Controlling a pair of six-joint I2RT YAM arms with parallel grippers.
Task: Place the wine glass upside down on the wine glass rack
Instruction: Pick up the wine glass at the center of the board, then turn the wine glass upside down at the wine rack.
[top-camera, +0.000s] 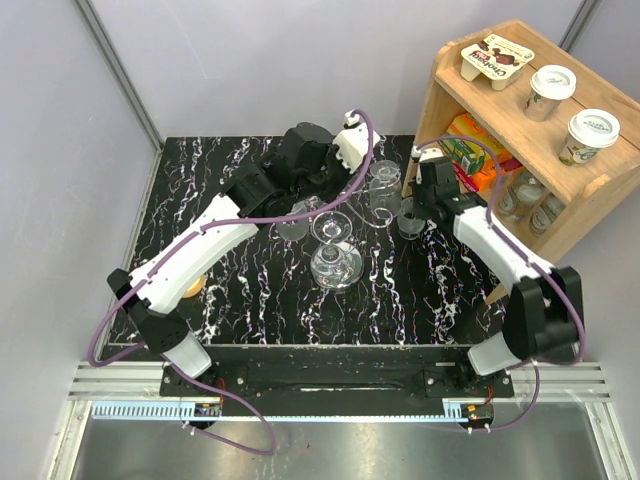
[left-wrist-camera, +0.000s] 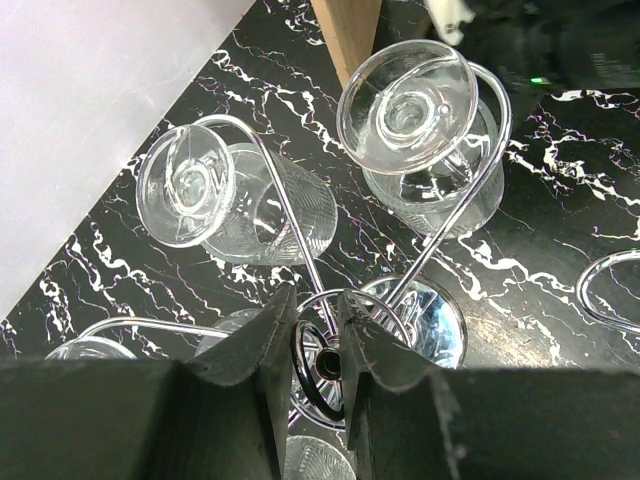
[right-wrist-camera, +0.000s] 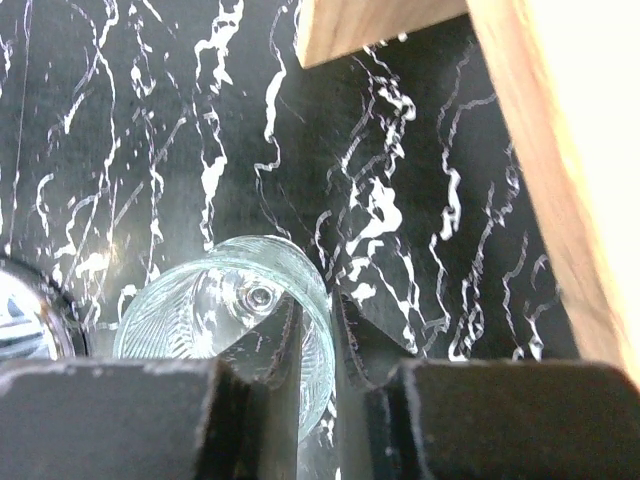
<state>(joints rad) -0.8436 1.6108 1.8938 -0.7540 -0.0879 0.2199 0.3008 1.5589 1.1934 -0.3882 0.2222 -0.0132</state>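
Observation:
The chrome wine glass rack (top-camera: 335, 262) stands mid-table on its mirror disc base (left-wrist-camera: 432, 322). My left gripper (left-wrist-camera: 315, 300) is above it, its fingers shut on the ring at the top of the post (left-wrist-camera: 312, 368). Several glasses hang upside down on its curled arms. One arm loop at the right (left-wrist-camera: 608, 290) is empty. My right gripper (right-wrist-camera: 318, 300) is shut on the rim of an upright ribbed wine glass (right-wrist-camera: 215, 300), one finger inside the bowl. It is near the table, right of the rack (top-camera: 408, 222).
A wooden shelf (top-camera: 520, 130) holding cups, bottles and a carton stands at the back right, close to my right gripper; its leg (right-wrist-camera: 540, 170) is just behind the held glass. More glass bowls (left-wrist-camera: 318, 458) show under the rack. A small orange thing (top-camera: 195, 286) lies under the left arm.

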